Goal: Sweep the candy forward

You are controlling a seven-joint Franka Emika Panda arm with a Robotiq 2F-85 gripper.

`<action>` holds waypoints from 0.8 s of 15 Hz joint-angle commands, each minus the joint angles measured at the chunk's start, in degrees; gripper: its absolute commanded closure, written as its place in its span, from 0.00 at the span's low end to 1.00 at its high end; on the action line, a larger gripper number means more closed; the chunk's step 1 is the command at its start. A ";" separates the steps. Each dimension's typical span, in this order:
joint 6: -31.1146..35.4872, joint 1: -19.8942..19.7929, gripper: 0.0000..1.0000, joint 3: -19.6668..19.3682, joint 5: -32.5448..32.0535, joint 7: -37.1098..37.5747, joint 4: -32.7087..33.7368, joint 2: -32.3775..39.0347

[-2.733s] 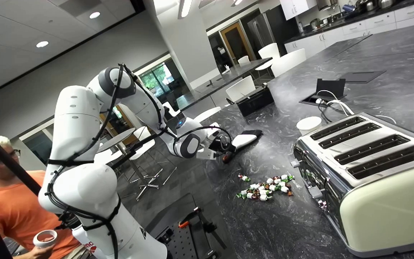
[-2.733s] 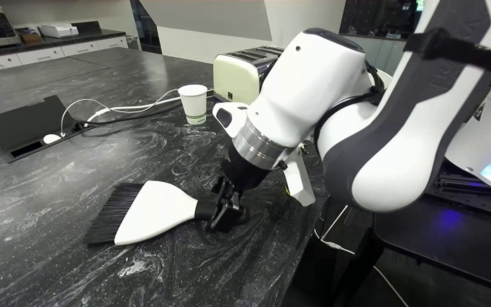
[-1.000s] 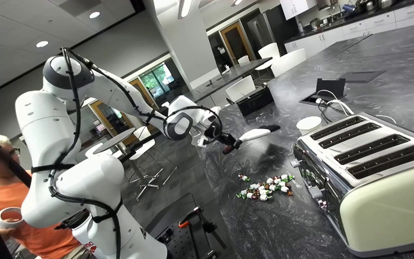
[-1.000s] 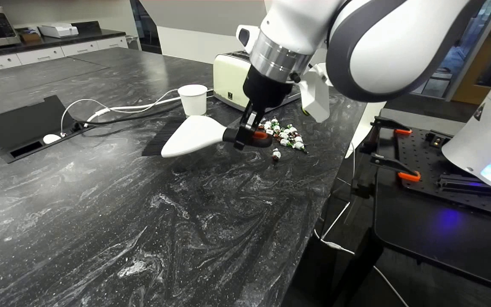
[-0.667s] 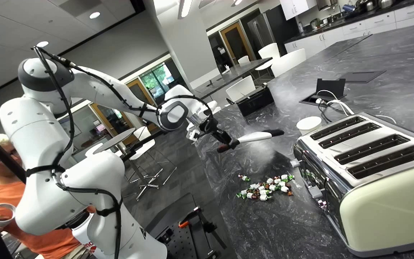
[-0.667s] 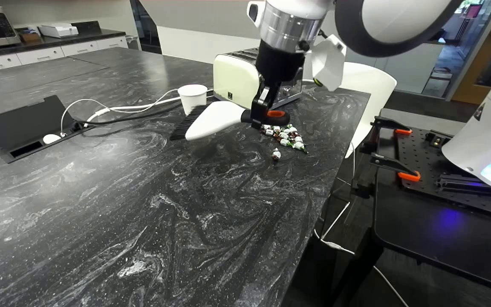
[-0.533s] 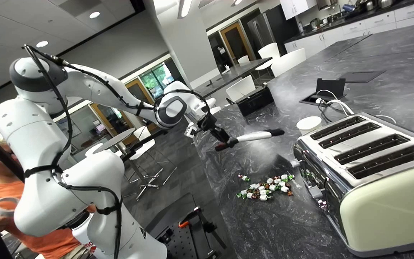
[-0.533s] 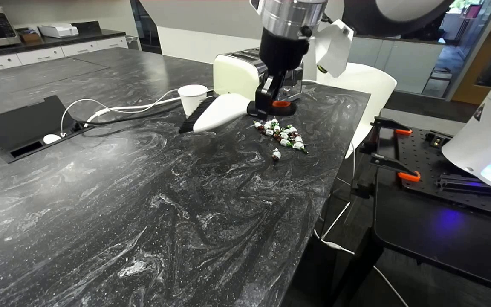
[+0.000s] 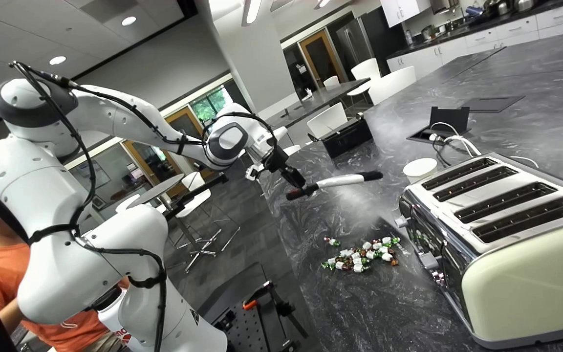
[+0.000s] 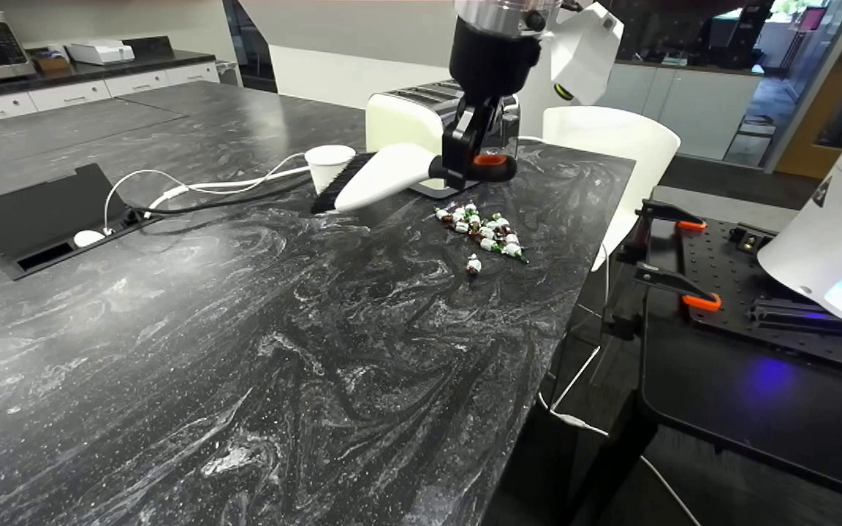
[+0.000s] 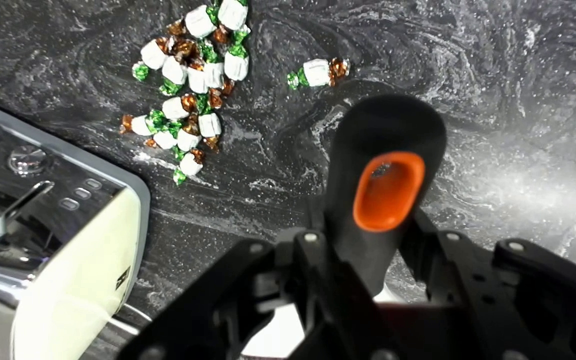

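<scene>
The hand (image 11: 370, 240) is clamped on the black handle (image 10: 500, 171) of a brush (image 9: 342, 181), close to where it meets the white head (image 10: 392, 174), so the rest of the handle, with its orange-lined hole (image 11: 389, 192), juts up past the middle of the wrist view. A hold there probably steadies the brush while leaving the bristles (image 10: 344, 183) free — they point left in an exterior view.

The candy (image 10: 487, 232) lies on the table (image 10: 282, 351) in a loose heap, upper left in the wrist view and a little right of centre in an exterior view, white pieces with green and brown twisted ends. One stray piece (image 11: 316, 72) lies apart, near the heap's right side in the wrist view; a sweep would have to be wide to catch both.

The brush seems to hang above the table, touching none of the candy. That height looks meant: the bristles can be carried over and set down behind the heap. They overlap the paper cup (image 10: 327, 161) in an exterior view, yet stand apart from it in an exterior view (image 9: 419, 170). The toaster (image 9: 521, 293) stands near the heap and walls off one side — so I judge the push should run clear of it.
</scene>
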 commanded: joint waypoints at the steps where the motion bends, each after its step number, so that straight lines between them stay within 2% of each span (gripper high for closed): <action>1: -6.46 3.16 0.86 -5.88 -0.45 1.01 1.06 -2.24; 4: -17.23 8.70 0.86 -15.13 3.24 -1.43 2.35 -3.07; 7: -27.14 11.50 0.86 -22.32 11.91 -4.58 3.61 -0.17; 10: -35.11 9.64 0.86 -25.74 20.93 -6.26 4.37 2.10; 12: -36.49 7.34 0.86 -25.82 25.85 -4.48 3.74 4.85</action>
